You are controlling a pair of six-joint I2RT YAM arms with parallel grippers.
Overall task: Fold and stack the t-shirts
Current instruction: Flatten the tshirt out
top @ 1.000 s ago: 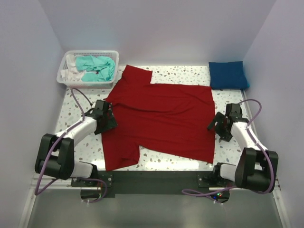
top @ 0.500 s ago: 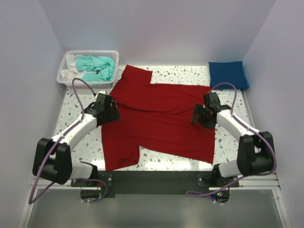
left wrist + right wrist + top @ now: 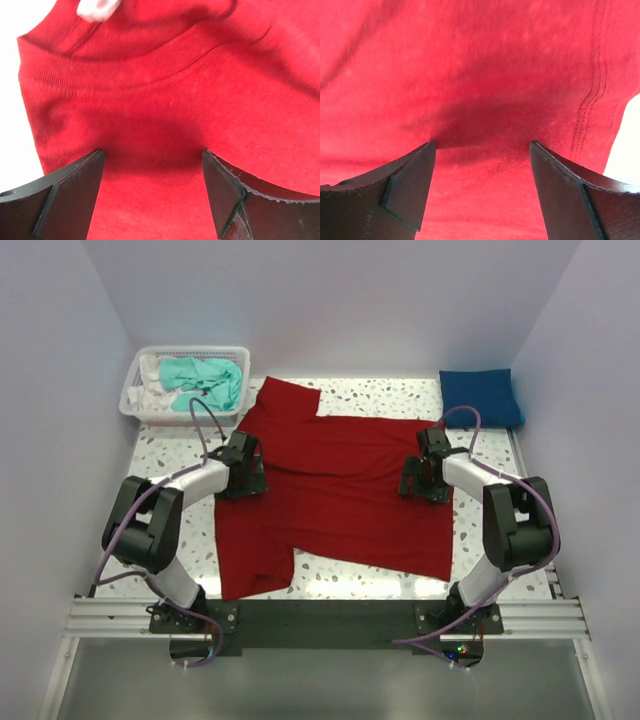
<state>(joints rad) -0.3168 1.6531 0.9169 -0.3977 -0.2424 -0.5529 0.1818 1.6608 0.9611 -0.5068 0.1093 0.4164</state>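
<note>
Centrally, the deep red t-shirt (image 3: 340, 490) lay spread flat across the middle of the frame on the speckled table (image 3: 180, 540). Its collar faced left and its hem faced right. One sleeve pointed to the upper left and the other to the lower left.

The left gripper (image 3: 245, 466) stood over the collar edge at centre left. Its jaws were wide apart, and red cloth lay unpinched between the fingers (image 3: 70, 195).

The right gripper (image 3: 420, 478) stood over the hem area at centre right. Its jaws were equally wide and held nothing. The stitched hem showed beside its fingers (image 3: 405, 190).

The royal blue t-shirt (image 3: 480, 398) lay folded at upper right, close beside the red one.

The white mesh basket (image 3: 140, 412) at upper left contained the crumpled teal t-shirt (image 3: 205, 382) and a white cloth item (image 3: 150, 392).
</note>
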